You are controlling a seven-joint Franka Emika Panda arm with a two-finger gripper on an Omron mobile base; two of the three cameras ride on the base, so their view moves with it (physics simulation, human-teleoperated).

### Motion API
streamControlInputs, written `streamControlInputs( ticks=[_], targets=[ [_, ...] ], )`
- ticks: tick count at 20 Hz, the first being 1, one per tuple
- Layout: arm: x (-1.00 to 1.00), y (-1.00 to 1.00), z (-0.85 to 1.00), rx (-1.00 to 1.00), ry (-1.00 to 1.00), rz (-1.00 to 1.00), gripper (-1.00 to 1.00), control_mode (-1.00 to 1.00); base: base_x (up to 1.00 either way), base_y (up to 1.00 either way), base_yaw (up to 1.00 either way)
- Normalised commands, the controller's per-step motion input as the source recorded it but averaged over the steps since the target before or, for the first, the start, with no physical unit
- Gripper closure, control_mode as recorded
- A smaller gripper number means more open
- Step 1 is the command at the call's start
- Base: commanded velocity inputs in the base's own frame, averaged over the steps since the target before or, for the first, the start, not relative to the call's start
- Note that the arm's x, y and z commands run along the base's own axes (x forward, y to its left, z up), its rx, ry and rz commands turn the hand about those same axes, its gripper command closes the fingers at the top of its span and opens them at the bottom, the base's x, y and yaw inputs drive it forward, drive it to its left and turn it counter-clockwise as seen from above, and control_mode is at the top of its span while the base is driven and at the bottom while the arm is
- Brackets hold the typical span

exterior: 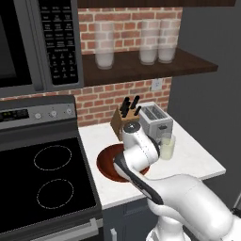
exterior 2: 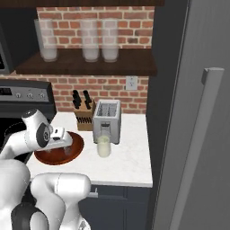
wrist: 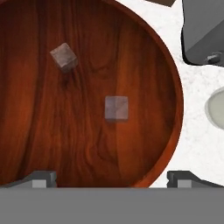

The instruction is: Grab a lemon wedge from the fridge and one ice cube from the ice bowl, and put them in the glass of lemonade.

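My gripper hangs open and empty over the reddish-brown ice bowl, fingertips spread wide at the bowl's near side. One ice cube lies just ahead between the fingers, and a second one lies farther off to the left. From the base, the arm covers much of the ice bowl. The glass of lemonade stands right of the bowl, in front of the toaster. The fridge is shut, so the lemon wedge is hidden.
A silver toaster and a knife block stand against the brick wall behind the bowl. The stove borders the counter on the left. Frosted glasses line a shelf above.
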Motion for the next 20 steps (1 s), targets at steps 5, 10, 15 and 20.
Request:
streamControlInputs(
  ticks=[5, 10, 15, 20],
  targets=[
    [0.28, 0.0, -0.14, -0.01, 0.05, 0.0, -1.0, -1.0, 0.0, 0.0, 0.0],
    [0.26, 0.0, -0.2, -0.03, 0.05, 0.0, -1.0, -1.0, 0.0, 0.0, 0.0],
    [0.28, 0.0, -0.21, -0.03, 0.07, 0.0, -1.0, -1.0, 0.0, 0.0, 0.0],
    [0.24, 0.0, -0.2, -0.03, 0.07, 0.0, -1.0, -1.0, 0.0, 0.0, 0.0]
  ],
)
